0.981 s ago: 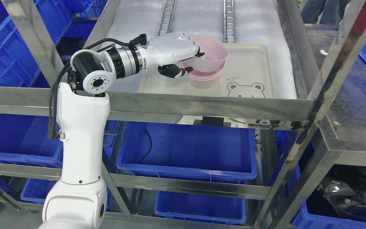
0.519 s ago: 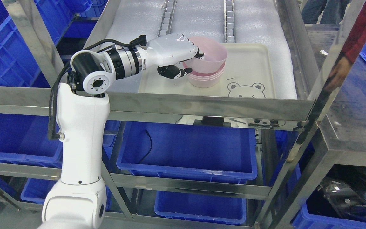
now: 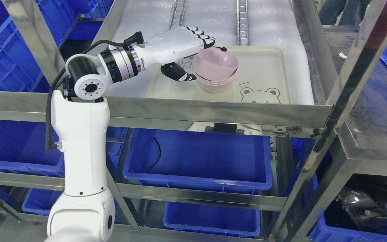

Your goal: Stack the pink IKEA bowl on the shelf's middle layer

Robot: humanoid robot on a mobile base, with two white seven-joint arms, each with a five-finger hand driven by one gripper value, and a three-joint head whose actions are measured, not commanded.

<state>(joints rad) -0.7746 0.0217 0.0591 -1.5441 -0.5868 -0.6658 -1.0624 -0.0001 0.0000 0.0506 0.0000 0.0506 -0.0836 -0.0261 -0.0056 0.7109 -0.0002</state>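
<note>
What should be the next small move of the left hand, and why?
Probably draw the left hand back toward the shelf's front edge. The top pink bowl sits nested, slightly tilted, in the pink stack on the cream tray. The fingers are spread above its rim and hold nothing, so the placing looks done.

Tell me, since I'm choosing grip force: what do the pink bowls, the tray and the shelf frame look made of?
Pink bowls: likely thin plastic, smooth, with a soft sheen and slightly translucent walls. Tray: cream plastic by the look of it, matte, with a moulded raised rim and a printed bear. Shelf frame: metal, probably stainless steel, with a brushed surface that shows reflections.
</note>
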